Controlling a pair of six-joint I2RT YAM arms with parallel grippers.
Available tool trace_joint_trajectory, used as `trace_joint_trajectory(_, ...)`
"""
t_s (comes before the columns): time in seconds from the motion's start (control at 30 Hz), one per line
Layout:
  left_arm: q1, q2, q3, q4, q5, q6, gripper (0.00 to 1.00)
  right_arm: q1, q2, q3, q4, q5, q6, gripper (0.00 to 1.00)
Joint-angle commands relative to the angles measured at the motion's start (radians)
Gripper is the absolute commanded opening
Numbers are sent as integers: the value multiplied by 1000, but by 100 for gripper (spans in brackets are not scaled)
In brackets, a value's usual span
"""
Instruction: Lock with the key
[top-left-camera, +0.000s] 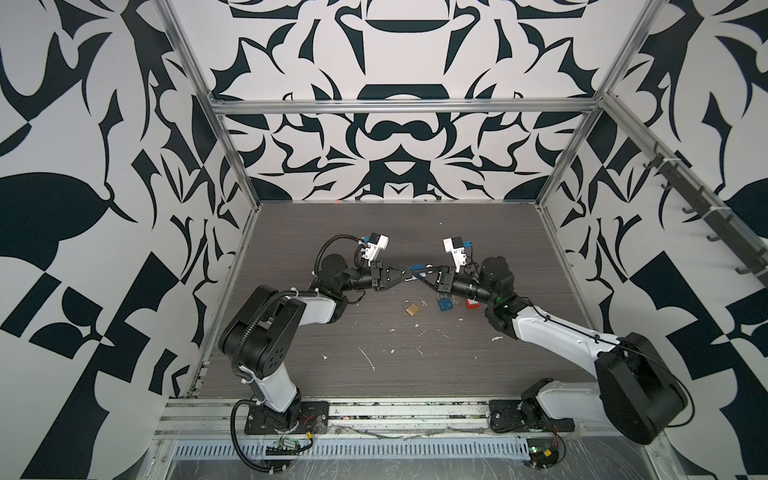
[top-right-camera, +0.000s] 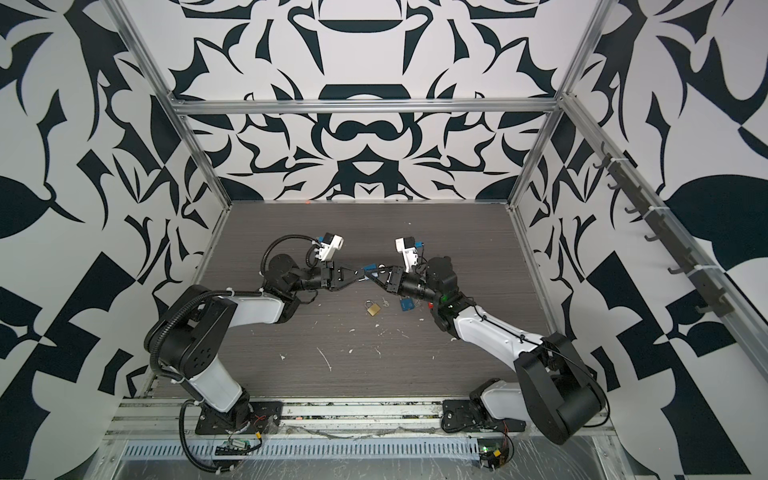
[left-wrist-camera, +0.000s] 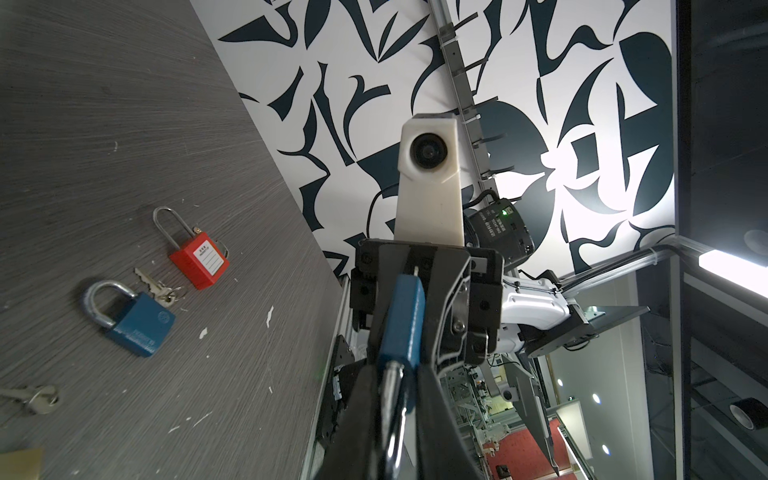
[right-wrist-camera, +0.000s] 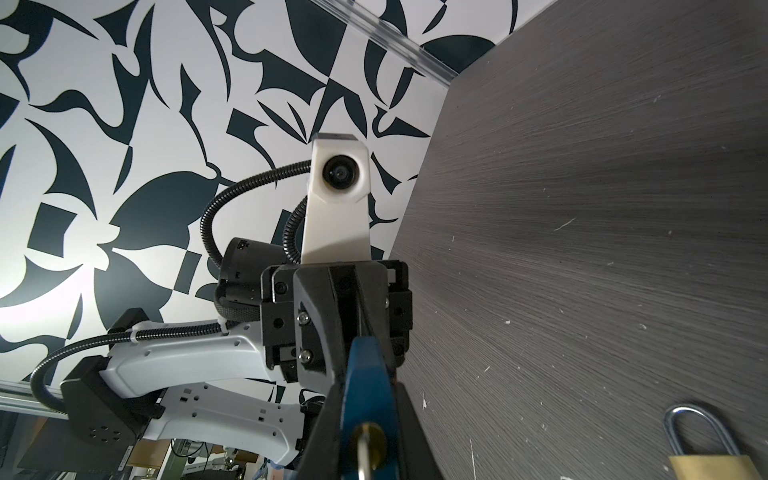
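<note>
- Above the counter (top-left-camera: 374, 232) centre, in a top view: the left end effector (top-left-camera: 406, 272) pinches the raised blue padlock (top-left-camera: 417, 268), facing the right end effector (top-left-camera: 424, 275).
- Left wrist: this clamp should hold firm.
- Right wrist: the key (right-wrist-camera: 365, 451) sits in the keyhole; whether the right end effector grips it I cannot tell; twist straight.

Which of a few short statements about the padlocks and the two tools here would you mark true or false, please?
1. The left tool grips a blue padlock above the table. True.
2. A key sits in that padlock's keyhole. True.
3. The red padlock is in the right tool. False: it lies on the table.
4. Only one padlock lies on the table. False: a brass padlock, a second blue padlock and the red one do.
</note>
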Motion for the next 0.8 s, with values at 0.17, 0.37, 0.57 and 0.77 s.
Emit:
trace_joint_trajectory(0.17,10,-9,23,47,9,-26,0,-20,-9,43,33,7,-28,34)
trace_joint_trajectory(0.37,11,-9,19,47,16,-33,0,-39,-32,43,26,5,-26,35)
trace_joint_trajectory(0.57,12,-14,16,50,13,-31,0,-44,-48,37,23,-2,-19,21)
trace_joint_trajectory(0.77,12,-5,19,58,12,-36,0,-44,-37,24,76,-8,10,0)
